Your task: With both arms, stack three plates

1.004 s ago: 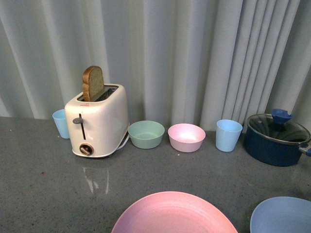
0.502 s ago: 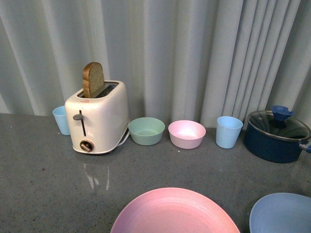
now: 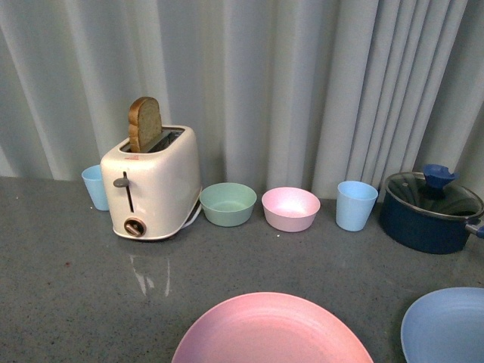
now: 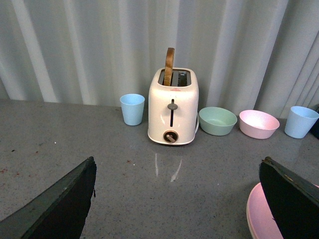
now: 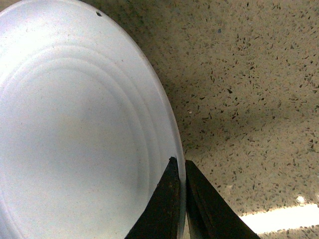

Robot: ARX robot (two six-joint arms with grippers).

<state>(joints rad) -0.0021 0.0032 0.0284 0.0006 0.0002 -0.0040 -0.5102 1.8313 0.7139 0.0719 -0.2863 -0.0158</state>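
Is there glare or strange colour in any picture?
Front view and left wrist view: pale streaks of reflection on the counter before the toaster. Right wrist view: warm cast, the counter looks beige and the light blue plate almost white.

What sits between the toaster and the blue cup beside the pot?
The green bowl, then the pink bowl, side by side without touching, seen in the front view.

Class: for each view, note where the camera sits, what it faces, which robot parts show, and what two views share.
Front: on the body, facing toaster and curtain; no arm shows.
Left wrist: on the left arm, facing the toaster; left gripper shows, jaws apart.
Right wrist: above the light blue plate; right gripper shows, jaws pinching its rim.
Shared: front and left wrist both show toaster and pink plate.
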